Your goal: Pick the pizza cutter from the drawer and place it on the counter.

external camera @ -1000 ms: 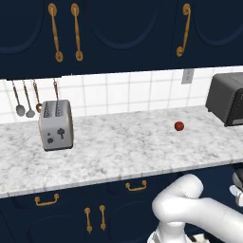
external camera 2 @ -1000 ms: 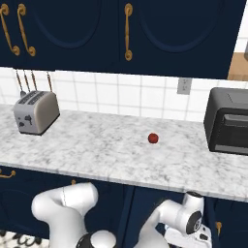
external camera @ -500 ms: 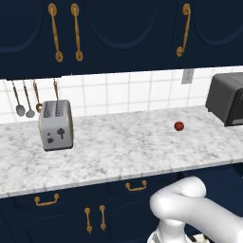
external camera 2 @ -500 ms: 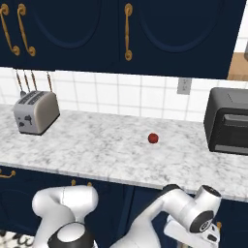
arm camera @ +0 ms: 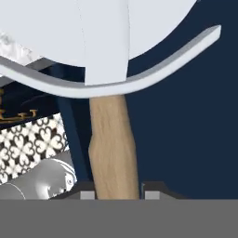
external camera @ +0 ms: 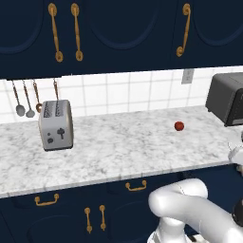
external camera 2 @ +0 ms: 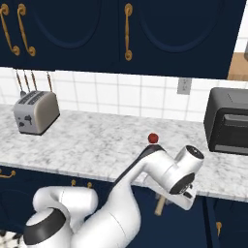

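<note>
In the hand view, my gripper (arm camera: pixel 116 189) is shut on the pizza cutter (arm camera: pixel 111 144), its tan wooden handle standing between the fingertips (arm camera: pixel 152 188). The silver wheel blade (arm camera: pixel 116 42) spreads across the top of that view. In the right base view, the gripper (external camera 2: pixel 170 194) hangs in front of the navy cabinets just below the counter's (external camera 2: pixel 87 145) pale front edge. The cutter's handle (external camera 2: pixel 159 206) pokes out beneath the hand. Dark navy panels behind the cutter may be the drawer (arm camera: pixel 186 139); I cannot tell drawer from cabinet front.
On the counter (external camera: pixel 118 147) stand a silver toaster (external camera: pixel 56 124) at the left and a dark toaster oven (external camera: pixel 228 98) at the right. A small red fruit (external camera: pixel 179 126) lies between them. Metal spoons (external camera: pixel 23 97) hang on the tiled wall.
The hand has risen from low down by the cabinets to just under the counter edge, carrying the cutter up with it. The counter's things have not moved.
</note>
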